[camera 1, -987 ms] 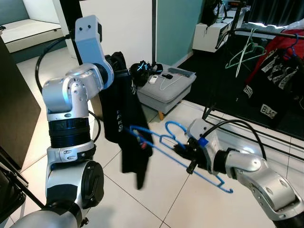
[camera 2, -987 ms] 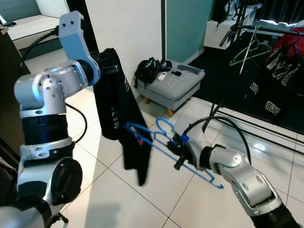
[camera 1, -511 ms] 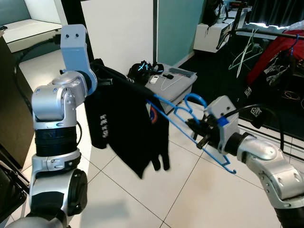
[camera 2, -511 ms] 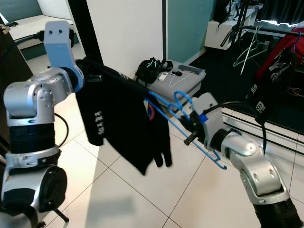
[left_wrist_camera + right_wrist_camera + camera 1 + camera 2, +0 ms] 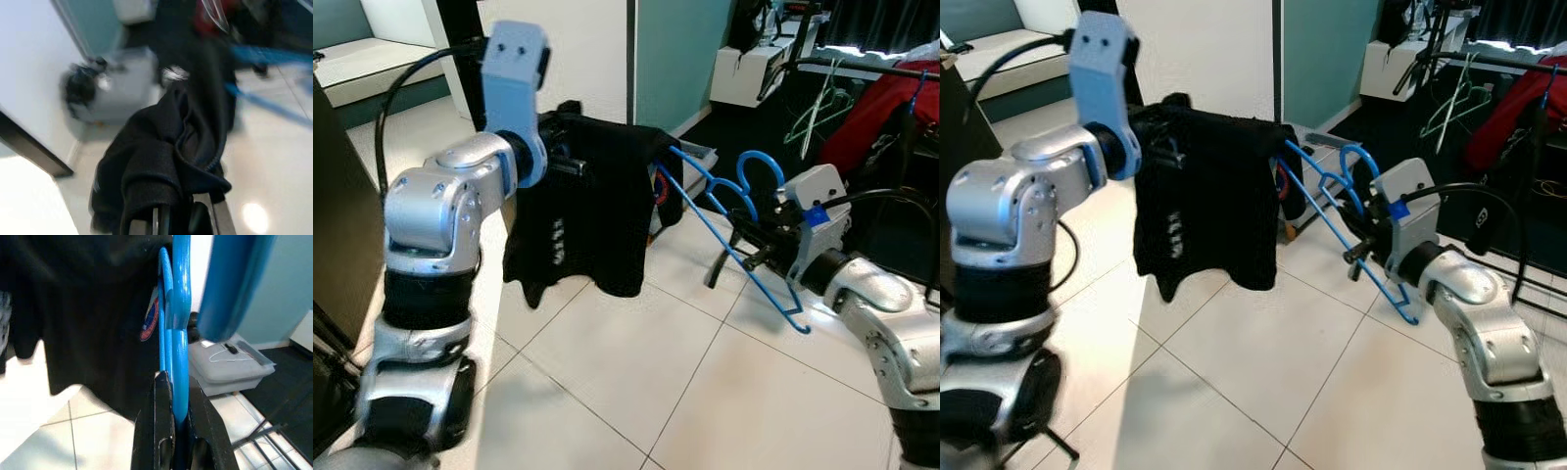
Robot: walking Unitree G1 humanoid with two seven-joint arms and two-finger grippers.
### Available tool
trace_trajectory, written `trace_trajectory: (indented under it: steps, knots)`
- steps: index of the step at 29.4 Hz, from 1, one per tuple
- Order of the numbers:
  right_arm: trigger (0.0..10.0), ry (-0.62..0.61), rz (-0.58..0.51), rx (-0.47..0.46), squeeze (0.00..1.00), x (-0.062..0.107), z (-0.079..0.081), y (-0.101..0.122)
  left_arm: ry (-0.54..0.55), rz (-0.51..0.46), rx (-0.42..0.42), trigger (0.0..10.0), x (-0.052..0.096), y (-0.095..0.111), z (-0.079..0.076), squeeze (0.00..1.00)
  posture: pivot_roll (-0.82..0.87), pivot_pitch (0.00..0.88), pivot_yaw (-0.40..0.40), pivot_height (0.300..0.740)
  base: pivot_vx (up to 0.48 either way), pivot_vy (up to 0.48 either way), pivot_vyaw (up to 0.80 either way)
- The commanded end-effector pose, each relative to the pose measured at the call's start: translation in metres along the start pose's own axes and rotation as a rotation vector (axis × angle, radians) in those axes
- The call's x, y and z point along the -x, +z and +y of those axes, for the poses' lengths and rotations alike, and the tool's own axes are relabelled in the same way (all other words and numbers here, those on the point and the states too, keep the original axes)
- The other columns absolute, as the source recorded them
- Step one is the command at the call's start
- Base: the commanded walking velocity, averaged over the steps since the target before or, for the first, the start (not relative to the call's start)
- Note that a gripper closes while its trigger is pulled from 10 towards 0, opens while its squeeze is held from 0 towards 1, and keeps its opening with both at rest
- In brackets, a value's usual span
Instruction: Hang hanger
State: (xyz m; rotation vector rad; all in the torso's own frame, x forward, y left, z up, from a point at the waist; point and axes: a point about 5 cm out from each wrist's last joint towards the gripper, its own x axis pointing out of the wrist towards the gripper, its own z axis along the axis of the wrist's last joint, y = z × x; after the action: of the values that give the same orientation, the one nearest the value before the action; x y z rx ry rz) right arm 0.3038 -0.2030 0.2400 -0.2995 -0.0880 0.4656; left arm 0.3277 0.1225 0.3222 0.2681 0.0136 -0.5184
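Blue hanger [image 5: 724, 211] with only one tip inside black shirt [image 5: 597, 211]

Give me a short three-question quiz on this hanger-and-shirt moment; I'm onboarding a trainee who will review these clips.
1. True or false: the right gripper is shut on the blue hanger.
2. Multiple choice: the left gripper holds which item? A) a green hanger B) the black T-shirt C) a remote control
3. Short answer: what stands behind the shirt, against the teal wall?

Key
1. True; the right wrist view shows both fingers pinching the blue bar.
2. B; the left wrist view shows black cloth bunched at the fingers.
3. A grey footstool with small items on top.
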Motion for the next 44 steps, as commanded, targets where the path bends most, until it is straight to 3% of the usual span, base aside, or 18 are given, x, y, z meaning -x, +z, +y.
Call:
trace_trajectory:
  steps: [1,4,20,29,33,35,36,37,38,44]
  knots:
    - [10.0,-0.005,-0.013,0.005,0.00,-0.002,0.001,0.001,-0.086,0.066,-0.032,10.0,0.001,-0.010,-0.009,0.00,0.00,0.030,0.036,0.740,0.000,0.000,0.00]
    - [10.0,-0.009,-0.013,0.000,0.00,-0.001,0.001,0.000,-0.125,0.122,-0.045,10.0,0.007,-0.016,-0.007,0.00,0.00,0.032,0.038,0.740,0.000,0.000,0.00]
    - [10.0,-0.004,-0.014,-0.002,0.00,-0.002,0.002,-0.002,-0.138,0.117,-0.049,10.0,0.013,-0.012,0.001,0.00,0.00,0.030,0.035,0.740,0.000,0.000,0.00]
    - [10.0,-0.047,-0.032,-0.014,0.00,-0.003,-0.003,-0.001,-0.254,0.183,-0.144,10.0,0.024,-0.020,-0.005,0.00,0.00,0.028,0.035,0.740,0.000,0.000,0.00]
    - [10.0,-0.097,-0.078,-0.075,0.00,-0.004,-0.010,0.003,-0.289,0.194,-0.226,10.0,0.028,-0.025,-0.007,0.00,0.00,0.028,0.035,0.740,0.000,0.000,0.00]
    - [10.0,-0.139,-0.188,-0.223,0.00,-0.003,-0.018,0.014,-0.342,0.204,-0.289,10.0,0.032,-0.032,-0.013,0.00,0.00,0.028,0.034,0.740,0.000,0.000,0.00]
    - [10.0,-0.146,-0.240,-0.294,0.00,-0.003,-0.021,0.020,-0.355,0.203,-0.298,10.0,0.033,-0.034,-0.015,0.00,0.00,0.028,0.033,0.740,0.000,0.000,0.00]
    - [10.0,-0.146,-0.240,-0.294,0.00,-0.003,-0.021,0.020,-0.355,0.203,-0.298,10.0,0.033,-0.034,-0.015,0.00,0.00,0.028,0.033,0.740,0.000,0.000,0.00]
    - [10.0,-0.135,-0.306,-0.389,0.00,-0.002,-0.022,0.026,-0.353,0.192,-0.303,10.0,0.031,-0.035,-0.017,0.00,0.00,0.028,0.033,0.740,0.000,0.000,0.00]
    - [10.0,-0.122,-0.331,-0.429,0.00,-0.003,-0.021,0.027,-0.329,0.171,-0.289,10.0,0.029,-0.031,-0.014,0.00,0.00,0.028,0.030,0.740,0.000,0.000,0.00]
